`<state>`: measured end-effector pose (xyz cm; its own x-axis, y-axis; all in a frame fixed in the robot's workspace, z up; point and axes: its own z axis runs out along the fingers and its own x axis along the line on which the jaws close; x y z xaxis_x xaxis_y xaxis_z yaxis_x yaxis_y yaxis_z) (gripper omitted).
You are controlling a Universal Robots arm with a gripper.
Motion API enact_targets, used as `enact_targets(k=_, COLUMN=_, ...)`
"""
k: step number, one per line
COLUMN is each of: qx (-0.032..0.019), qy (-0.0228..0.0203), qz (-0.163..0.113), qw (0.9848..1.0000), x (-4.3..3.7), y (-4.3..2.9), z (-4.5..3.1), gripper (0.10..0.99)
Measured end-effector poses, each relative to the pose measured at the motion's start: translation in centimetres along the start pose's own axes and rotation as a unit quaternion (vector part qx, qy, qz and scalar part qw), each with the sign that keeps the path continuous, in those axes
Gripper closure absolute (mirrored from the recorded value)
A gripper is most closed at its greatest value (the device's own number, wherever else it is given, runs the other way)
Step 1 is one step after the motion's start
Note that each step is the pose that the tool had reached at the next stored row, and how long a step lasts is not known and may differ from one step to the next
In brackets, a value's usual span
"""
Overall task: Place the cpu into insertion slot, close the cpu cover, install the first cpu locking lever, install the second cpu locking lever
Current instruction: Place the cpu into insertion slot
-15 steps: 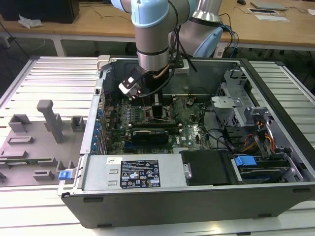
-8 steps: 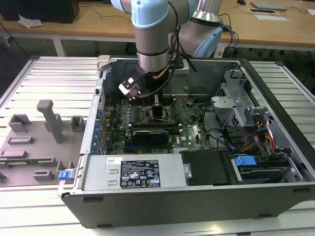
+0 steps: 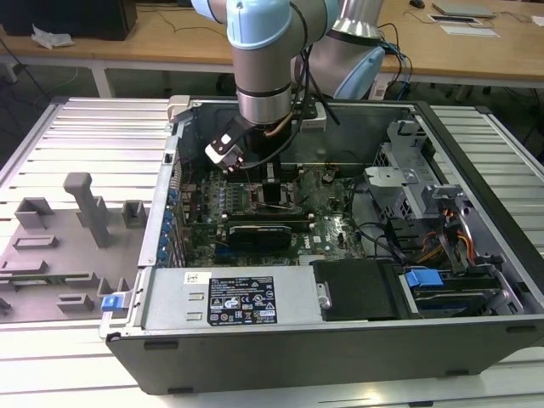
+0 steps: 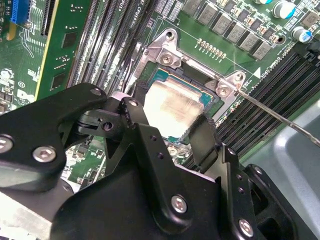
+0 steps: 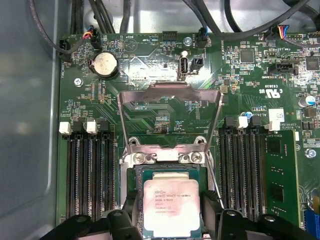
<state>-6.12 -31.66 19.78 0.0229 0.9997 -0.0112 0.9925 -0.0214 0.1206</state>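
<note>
Inside the case, the arm hangs over the motherboard. Memory slots flank the slot. The cover stands raised beside it. The cpu lies in the slot, and the gripper has its fingers apart, straddling it.

Fine print covers the cpu top and a black-and-white sticker.

In the second wrist view the tool hides part of the cpu.
</note>
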Motion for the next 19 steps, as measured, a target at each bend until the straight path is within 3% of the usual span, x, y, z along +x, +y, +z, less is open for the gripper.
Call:
enact_targets(k=1, qx=0.0, qy=0.0, qz=0.0, qw=1.0, x=0.0, y=0.0, z=0.0, gripper=0.471)
enact_targets(k=3, qx=-0.0002, qy=0.0055, qz=0.001, qw=1.0, x=0.0, y=0.0, z=0.0, gripper=0.471)
enact_targets(k=4, qx=-0.0002, qy=0.0063, qz=0.001, qw=1.0, x=0.0, y=0.0, z=0.0, gripper=0.471)
enact_targets(k=19, qx=-0.0007, qy=0.0082, qz=-0.002, qw=1.0, x=0.0, y=0.03, z=-0.26, gripper=0.471)
